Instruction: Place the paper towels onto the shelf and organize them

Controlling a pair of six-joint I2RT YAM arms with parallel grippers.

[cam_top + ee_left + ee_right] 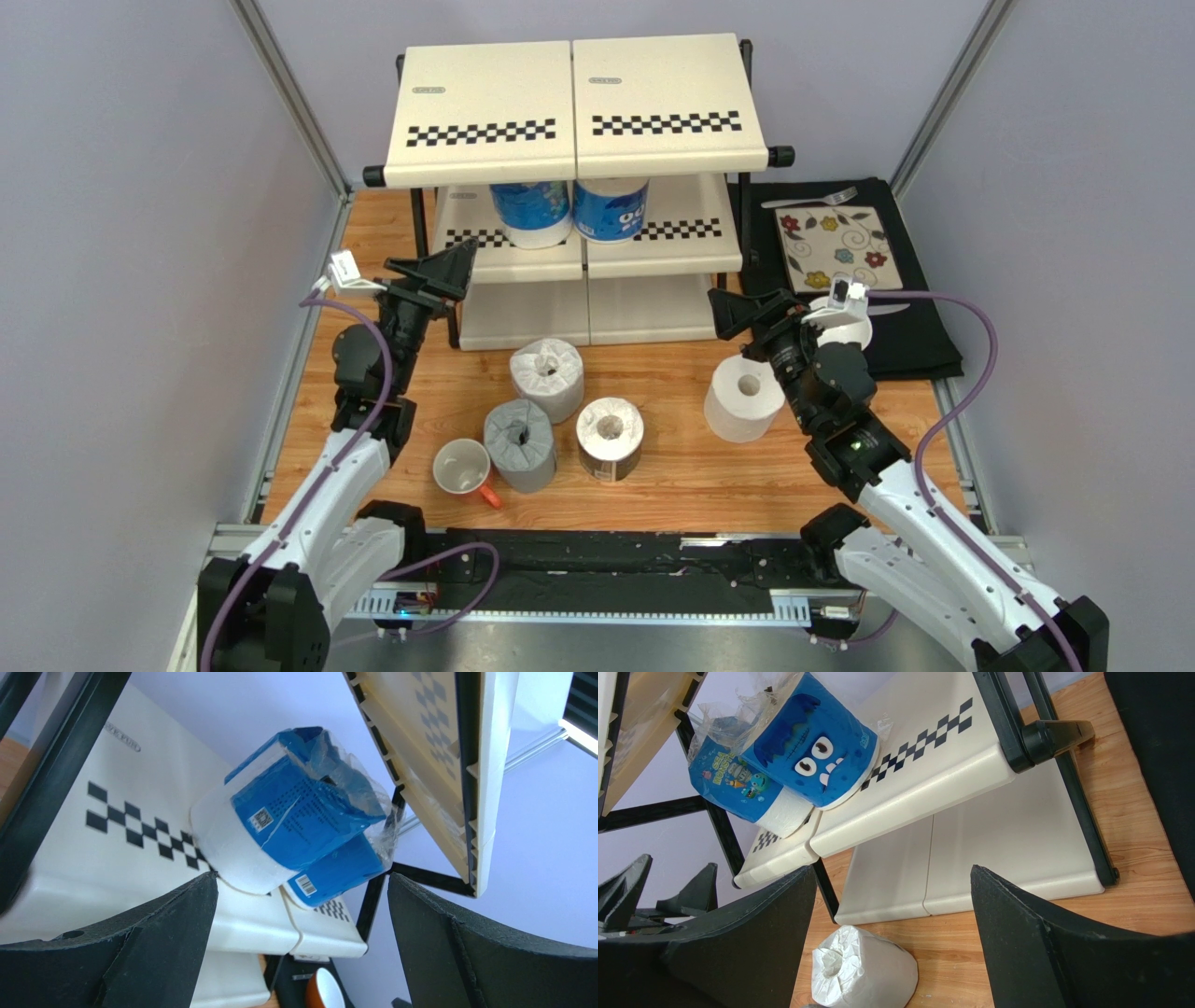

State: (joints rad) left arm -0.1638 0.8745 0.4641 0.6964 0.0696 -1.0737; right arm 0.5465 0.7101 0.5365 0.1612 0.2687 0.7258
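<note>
While two blue rolls sit on the middle tier of the shelf, four rolls stand on the table at its six o'clock, and the left gripper and right gripper gape wide, empty.

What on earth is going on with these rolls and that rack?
A two-armed robot is loading the shelf. Two blue-wrapped paper towel rolls stand side by side on its middle tier. The left gripper and right gripper hover open and empty near the shelf's front. Four rolls stand on the table, not yet shelved: a white roll, a grey roll, a dark-wrapped roll and a second white roll nearest the right gripper.
</note>
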